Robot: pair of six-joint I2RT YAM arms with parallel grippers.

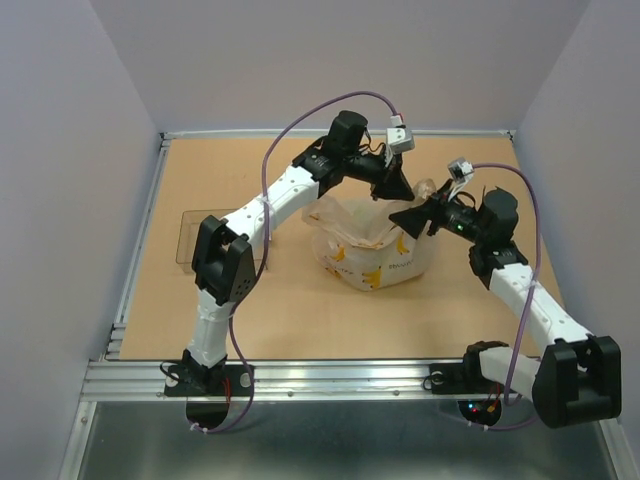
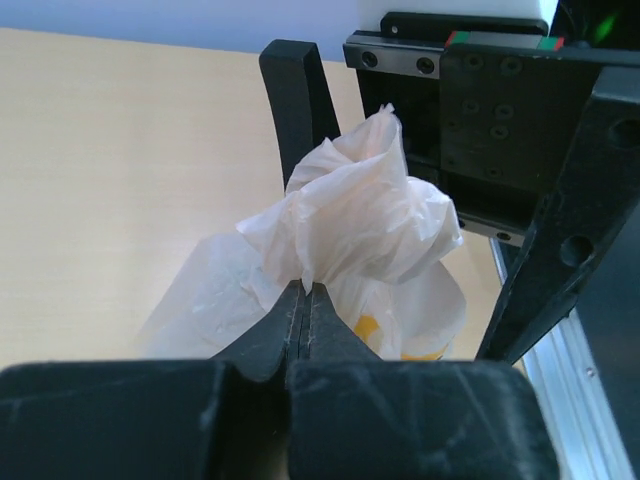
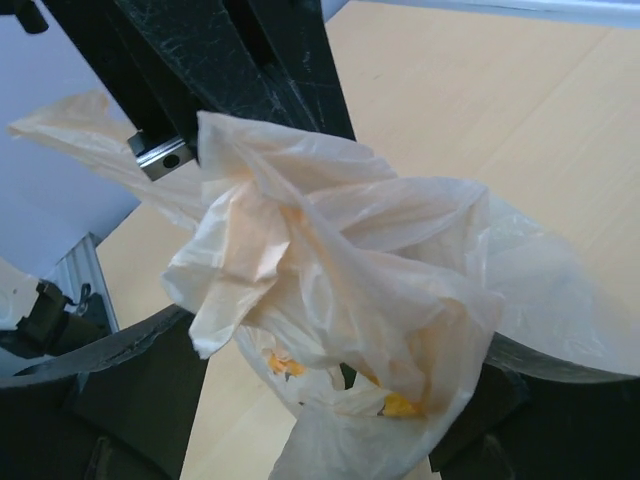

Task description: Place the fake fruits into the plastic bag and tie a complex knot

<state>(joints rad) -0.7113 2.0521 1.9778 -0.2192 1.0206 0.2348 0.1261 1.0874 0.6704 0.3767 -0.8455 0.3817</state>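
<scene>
The plastic bag (image 1: 372,250), thin whitish-peach with yellow banana prints, stands at the table's middle with its top gathered upward. My left gripper (image 1: 397,187) reaches over it from the back; in the left wrist view its jaws (image 2: 308,290) are pressed shut on a bunched fold of the bag (image 2: 350,215). My right gripper (image 1: 405,215) is open, its fingers (image 3: 110,350) spread wide on both sides of the crumpled bag top (image 3: 330,270), which drapes between them. The fake fruits are hidden; only yellow print shows through the plastic.
A clear rigid tray (image 1: 190,240) lies flat at the left of the table. The table's metal rail (image 1: 330,375) runs along the near edge. Grey walls close in the left, right and back sides.
</scene>
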